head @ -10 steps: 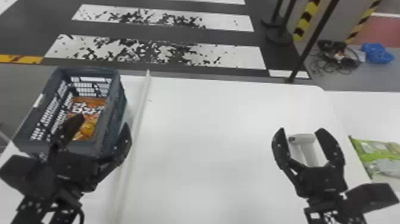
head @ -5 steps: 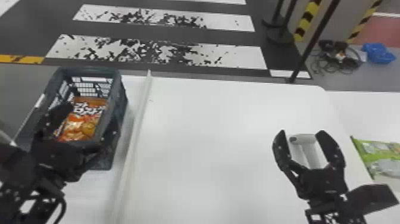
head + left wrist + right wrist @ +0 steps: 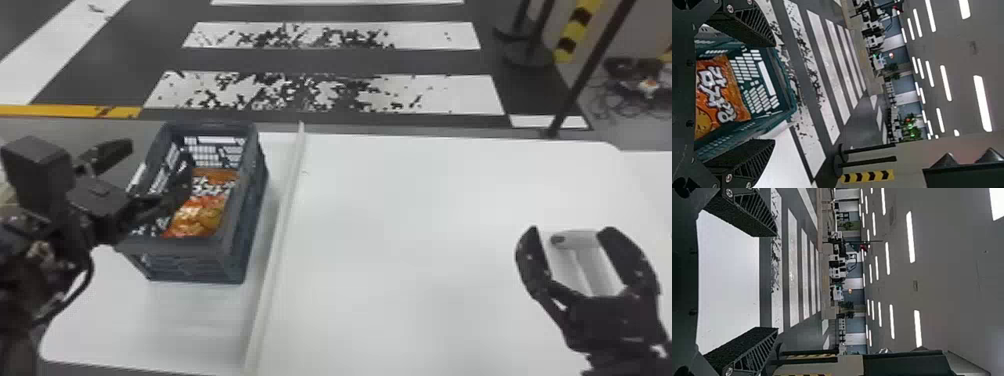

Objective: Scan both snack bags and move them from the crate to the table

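Snack bag point(image 3: 202, 212) is lying inside the crate point(image 3: 252, 200), low down, its long axis seeming to be running near to far along the crate's long walls. Left gripper point(image 3: 159, 161) is hanging over the crate's left side, its jaws standing wide with nothing between their tips, so the bag is lying below it and to its right. Right gripper point(image 3: 571, 229) is waiting well apart, off to the crate's right, also wide and empty, leaving the left one clearly nearer. The coming move is probably calling for shifting rightward over the crate's middle, then lowering with one finger on each long edge of the bag; going straight down from here would be risking the crate's left wall.
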Controlling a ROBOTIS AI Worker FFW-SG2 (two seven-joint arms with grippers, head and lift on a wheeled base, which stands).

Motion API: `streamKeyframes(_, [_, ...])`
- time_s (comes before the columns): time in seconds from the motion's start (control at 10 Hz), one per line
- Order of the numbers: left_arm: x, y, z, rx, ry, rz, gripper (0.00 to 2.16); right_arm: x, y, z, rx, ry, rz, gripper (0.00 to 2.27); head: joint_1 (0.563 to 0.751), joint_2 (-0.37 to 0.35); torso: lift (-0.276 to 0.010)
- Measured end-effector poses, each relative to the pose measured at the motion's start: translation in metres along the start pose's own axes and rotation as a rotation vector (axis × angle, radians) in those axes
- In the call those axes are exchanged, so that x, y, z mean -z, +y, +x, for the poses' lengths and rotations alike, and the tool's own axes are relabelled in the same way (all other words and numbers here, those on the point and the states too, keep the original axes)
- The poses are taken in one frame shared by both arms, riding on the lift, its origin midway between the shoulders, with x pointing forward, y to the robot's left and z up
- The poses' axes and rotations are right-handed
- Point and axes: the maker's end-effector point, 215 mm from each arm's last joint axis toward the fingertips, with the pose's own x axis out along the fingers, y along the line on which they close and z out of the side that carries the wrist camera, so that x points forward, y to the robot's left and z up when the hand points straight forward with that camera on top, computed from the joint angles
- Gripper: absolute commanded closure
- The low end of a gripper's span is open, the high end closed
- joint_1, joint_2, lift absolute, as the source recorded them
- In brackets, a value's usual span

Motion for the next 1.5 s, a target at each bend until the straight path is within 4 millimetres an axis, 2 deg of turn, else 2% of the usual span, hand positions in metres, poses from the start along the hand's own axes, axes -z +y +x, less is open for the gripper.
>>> streamKeyframes(0.2, [0.018,0.029,0.015,0.028,0.127,0.040,0.12,0.001,0.006,0.000,-0.012,0.008,0.004,0.08,0.695,0.147,-0.088])
streamKeyframes(0.5, [0.037,0.039,0.053,0.132,0.244,0.104,0.12,0.001,0.009,-0.002,-0.019,0.024,0.005,0.08,0.695,0.159,-0.088])
streamKeyframes(0.8, [0.062,0.027,0.086,0.264,0.359,0.176,0.12,-0.002,0.013,-0.004,-0.028,0.038,-0.001,0.08,0.695,0.149,-0.088])
streamKeyframes(1.1, [0.085,0.003,0.117,0.393,0.481,0.265,0.12,-0.006,0.014,-0.006,-0.032,0.039,-0.005,0.08,0.695,0.125,-0.088])
streamKeyframes(1.5, [0.124,-0.019,0.142,0.464,0.636,0.383,0.12,-0.005,0.010,-0.006,-0.031,0.046,-0.011,0.08,0.695,0.101,-0.088])
